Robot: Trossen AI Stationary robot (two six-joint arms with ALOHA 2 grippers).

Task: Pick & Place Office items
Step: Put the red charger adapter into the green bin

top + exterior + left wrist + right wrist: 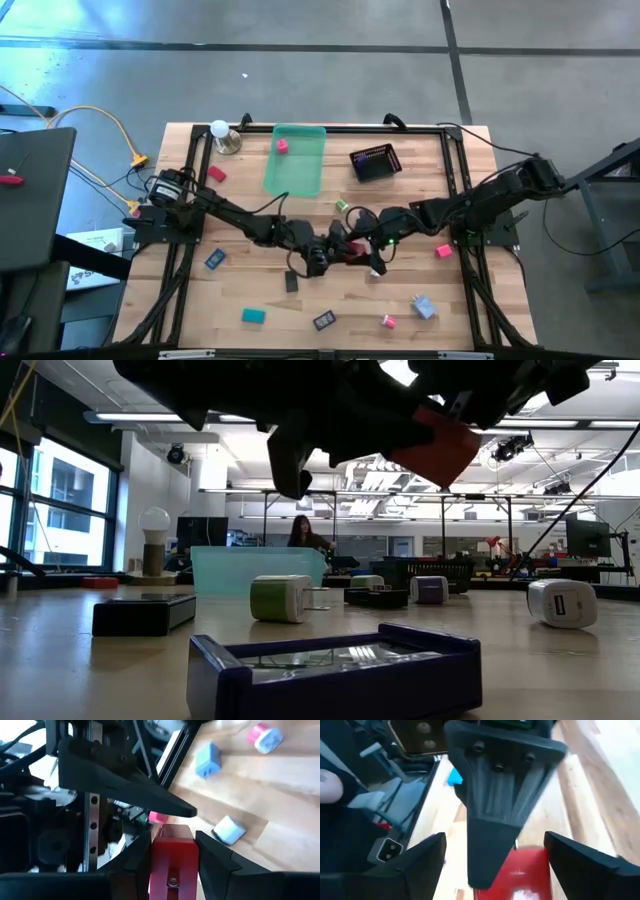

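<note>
Both grippers meet just below the green tray (296, 160). Left gripper (172, 857) grasps the red block (172, 865), held above the table (460, 300). Right gripper (492, 865) stands released, fingers spread either side of that block.

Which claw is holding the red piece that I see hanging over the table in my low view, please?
Observer: The left claw is. Its wrist view shows both fingers pressed against the red piece.
Operator: Thank you. Is the right claw gripping it too?
Observer: No. In its own wrist view the right claw stands open, with its fingers spread wide on either side of the red piece.
Operator: Is anything in the green tray yet?
Observer: From above, one pink piece lies in the green tray, near one corner.
</note>
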